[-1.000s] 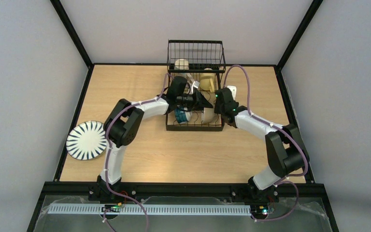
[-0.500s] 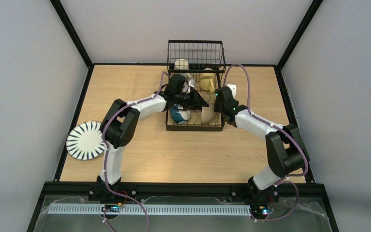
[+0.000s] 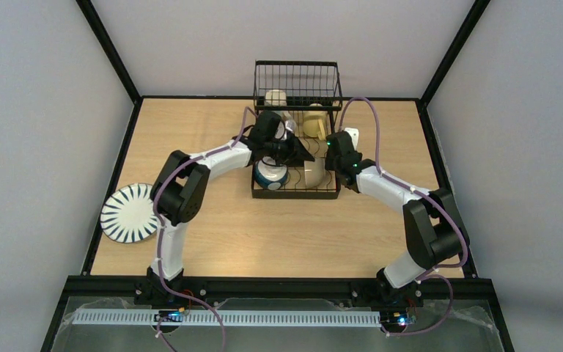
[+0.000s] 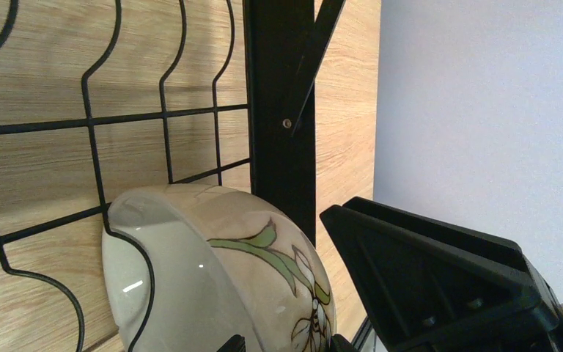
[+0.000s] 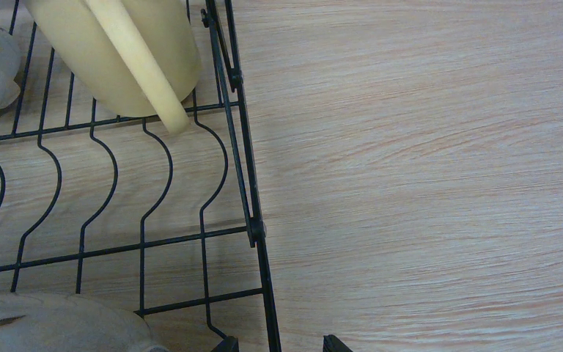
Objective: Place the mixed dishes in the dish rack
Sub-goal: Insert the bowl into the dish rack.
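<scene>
left pincer (image 4: 284, 343) and right pincer (image 5: 278, 343) gape empty; lift carelessly and you tip the cream bowl (image 4: 212, 286) in the dish rack (image 4: 277, 110).

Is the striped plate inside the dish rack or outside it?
Outside: the striped plate lies on the table, left of the dish rack.

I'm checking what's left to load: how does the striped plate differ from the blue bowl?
The striped plate lies flat on the table, outside the rack; the blue bowl sits inside the rack's lower level. The plate is white with dark radial stripes; the bowl is blue outside, white inside. The plate looks wider than the bowl. Both are round.
</scene>
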You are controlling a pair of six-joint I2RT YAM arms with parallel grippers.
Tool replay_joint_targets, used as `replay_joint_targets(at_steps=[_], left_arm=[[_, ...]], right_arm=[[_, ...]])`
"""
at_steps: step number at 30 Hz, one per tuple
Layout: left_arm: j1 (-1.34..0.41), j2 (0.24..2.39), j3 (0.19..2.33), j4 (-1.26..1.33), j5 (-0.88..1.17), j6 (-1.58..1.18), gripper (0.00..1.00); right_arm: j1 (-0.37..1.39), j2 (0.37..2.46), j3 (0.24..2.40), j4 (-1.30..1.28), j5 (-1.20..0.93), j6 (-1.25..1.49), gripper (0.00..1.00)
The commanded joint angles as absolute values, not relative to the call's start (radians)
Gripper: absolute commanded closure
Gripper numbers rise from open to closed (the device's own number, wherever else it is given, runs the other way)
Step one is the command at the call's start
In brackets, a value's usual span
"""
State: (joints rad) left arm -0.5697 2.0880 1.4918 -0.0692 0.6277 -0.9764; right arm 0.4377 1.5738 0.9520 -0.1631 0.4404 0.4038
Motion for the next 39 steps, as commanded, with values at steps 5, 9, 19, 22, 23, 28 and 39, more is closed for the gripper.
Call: replay_joint_targets(at_steps=[5,9,19,22,23,28,39], left_arm=[[-0.559,2.07,1.514,-0.189,0.521,-0.953,0.37],[-0.557,2.053,1.512,-0.227,0.476,-0.946,0.37],[-0.545,2.037,1.525,-0.295,0.432,-0.934,0.37],[-0.545,2.034,1.523,-0.309,0.427,-0.924,0.37],[-0.544,2.032,1.523,-0.314,0.425,-0.92,0.37],[-0.544,2.028,1.523,-0.329,0.424,-0.913,0.37],[-0.545,2.028,1.517,-0.337,0.434,-0.9,0.38]], right_arm=[[0.434,1.548,0.973,-0.161,0.46,0.4,0.35],[0.434,1.541,0.973,-0.161,0.463,0.396,0.35],[0.434,1.528,0.974,-0.166,0.467,0.394,0.35],[0.434,1.525,0.971,-0.165,0.465,0.396,0.35],[0.434,1.525,0.972,-0.165,0.465,0.396,0.34],[0.434,1.524,0.973,-0.167,0.465,0.397,0.35],[0.434,1.517,0.966,-0.169,0.465,0.405,0.34]])
